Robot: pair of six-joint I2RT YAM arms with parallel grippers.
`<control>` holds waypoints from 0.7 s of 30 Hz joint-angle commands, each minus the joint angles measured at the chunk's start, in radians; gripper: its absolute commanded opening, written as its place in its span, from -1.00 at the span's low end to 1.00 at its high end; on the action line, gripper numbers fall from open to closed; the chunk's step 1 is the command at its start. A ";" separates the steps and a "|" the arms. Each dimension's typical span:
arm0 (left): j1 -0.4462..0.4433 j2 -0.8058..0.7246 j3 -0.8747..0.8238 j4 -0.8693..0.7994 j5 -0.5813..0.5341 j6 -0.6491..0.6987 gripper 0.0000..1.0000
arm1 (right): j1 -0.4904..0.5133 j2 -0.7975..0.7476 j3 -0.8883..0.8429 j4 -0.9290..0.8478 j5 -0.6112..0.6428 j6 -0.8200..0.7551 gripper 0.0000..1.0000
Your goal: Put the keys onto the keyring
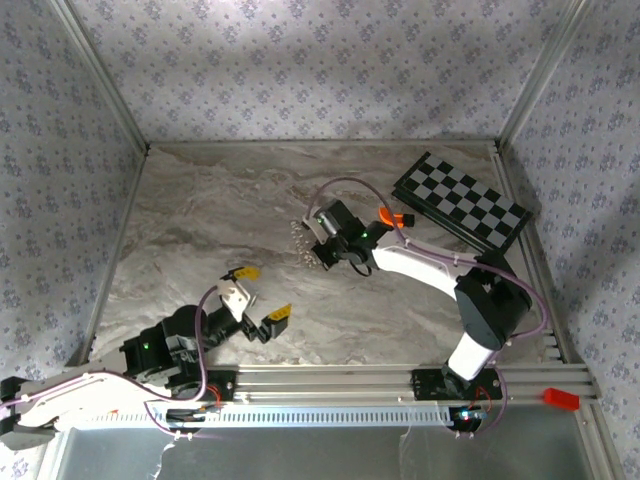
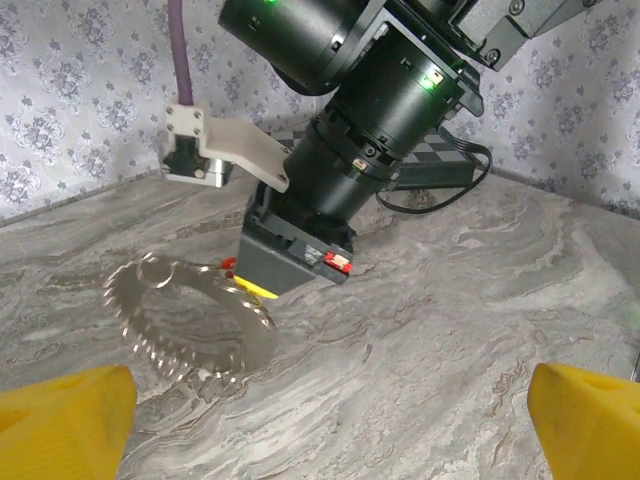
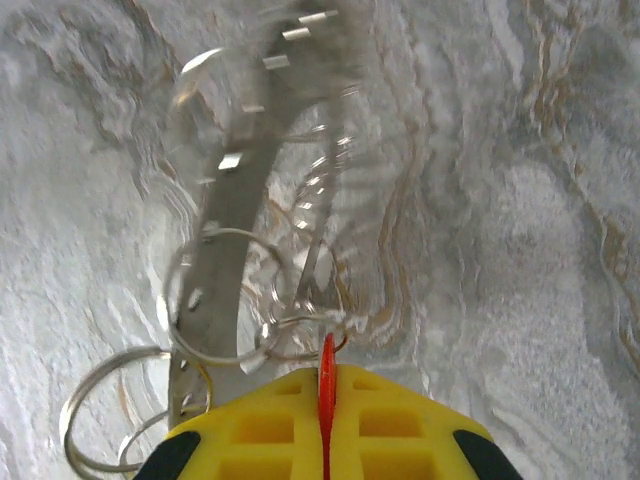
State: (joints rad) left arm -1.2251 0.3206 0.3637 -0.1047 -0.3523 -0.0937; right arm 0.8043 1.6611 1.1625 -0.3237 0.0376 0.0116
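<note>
Across the marble table (image 1: 200, 230), left gripper (image 1: 262, 292) spread wide, gripping nothing, well apart from the keyring (image 1: 300, 238) hanging above mid-table. Right gripper (image 3: 325, 410) pinched tight on the red-headed key (image 3: 327, 360), holding the keyring up off the table.

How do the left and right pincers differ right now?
The left pincer stands wide open and empty; the right pincer is shut on the red-headed key. The left pincer hovers over the marbled table, apart from the keyring; the right pincer holds the keyring up off the table. Both have yellow fingers.
</note>
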 commanded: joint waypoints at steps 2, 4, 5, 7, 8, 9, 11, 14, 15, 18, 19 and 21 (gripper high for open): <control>-0.005 0.016 0.046 0.054 0.004 0.023 0.99 | -0.008 -0.039 -0.064 0.002 0.001 0.030 -1.00; -0.004 0.024 0.050 0.053 0.005 0.025 0.99 | -0.008 -0.046 -0.092 0.015 0.000 0.030 -1.00; -0.004 0.026 0.050 0.053 0.006 0.023 0.99 | -0.008 -0.051 -0.106 0.021 0.000 0.031 -1.00; -0.005 0.029 0.050 0.048 0.008 0.020 0.99 | -0.008 -0.058 -0.128 0.025 0.000 0.036 -1.00; -0.004 0.029 0.049 0.047 0.008 0.019 0.99 | -0.007 -0.064 -0.139 0.023 -0.007 0.041 -1.00; -0.004 0.029 0.049 0.044 0.007 0.018 0.99 | -0.005 -0.071 -0.148 0.023 -0.013 0.045 -1.00; -0.005 0.025 0.046 0.041 0.005 0.016 0.99 | 0.001 -0.087 -0.167 0.024 -0.020 0.053 -1.00; -0.004 0.021 0.046 0.041 0.004 0.018 0.99 | 0.008 -0.106 -0.199 0.020 -0.018 0.063 -1.00; -0.005 0.019 0.046 0.040 0.004 0.018 0.99 | 0.010 -0.111 -0.208 0.018 -0.015 0.066 -1.00; -0.004 0.018 0.048 0.033 0.005 0.016 0.99 | 0.019 -0.129 -0.241 0.016 -0.003 0.078 -1.00; -0.005 0.017 0.048 0.032 0.004 0.017 0.99 | 0.020 -0.136 -0.249 0.015 0.000 0.083 -1.00; -0.005 0.020 0.046 0.032 -0.001 0.015 0.99 | 0.025 -0.147 -0.267 0.012 0.010 0.092 -1.00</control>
State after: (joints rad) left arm -1.2251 0.3477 0.3656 -0.1001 -0.3523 -0.0875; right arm 0.8211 1.5475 0.9192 -0.3058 0.0307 0.0715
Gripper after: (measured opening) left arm 0.994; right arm 0.066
